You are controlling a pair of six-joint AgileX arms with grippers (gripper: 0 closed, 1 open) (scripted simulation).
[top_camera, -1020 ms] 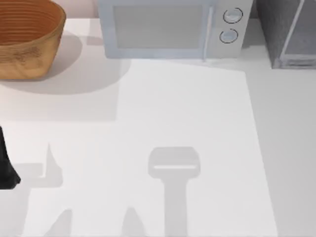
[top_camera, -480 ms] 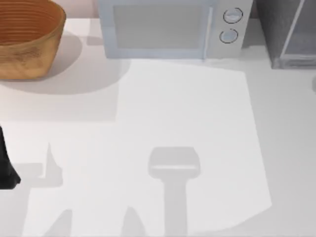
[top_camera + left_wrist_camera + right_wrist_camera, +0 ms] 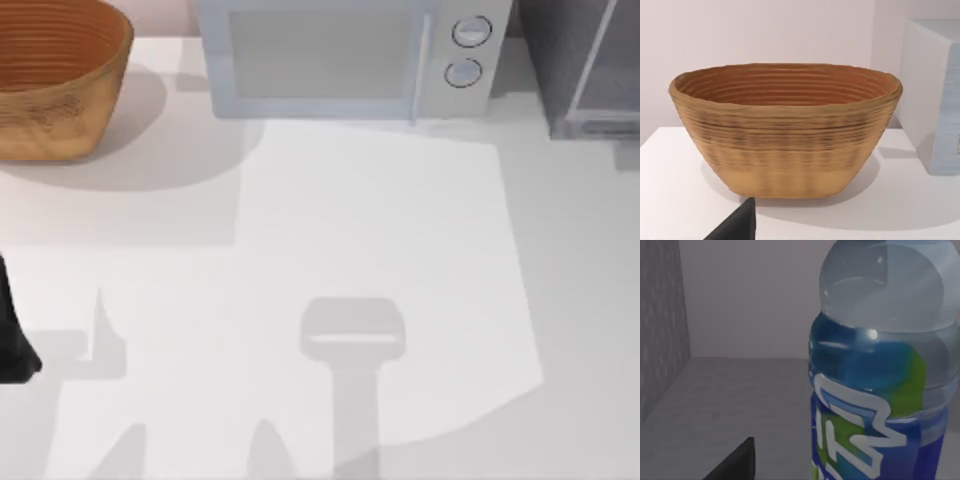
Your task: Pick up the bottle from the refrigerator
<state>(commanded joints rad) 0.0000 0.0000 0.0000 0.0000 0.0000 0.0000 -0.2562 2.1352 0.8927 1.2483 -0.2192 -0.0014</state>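
top: refrigerator [image 3: 590, 70] at far right edge, microwave [image 3: 345, 60] beside it, basket [image 3: 55, 80] far left, table [image 3: 380, 240] centre open | left wrist: basket close ahead | right wrist: bottle [image 3: 880, 375] upright outside refrigerator, very close | finger state of both grippers: cannot tell

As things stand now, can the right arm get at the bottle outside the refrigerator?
Probably yes. The right wrist view shows the bottle very near, upright outside the refrigerator, with nothing between camera and bottle. Whether the right claw is open cannot be told. The left arm sits parked at the table's left edge.
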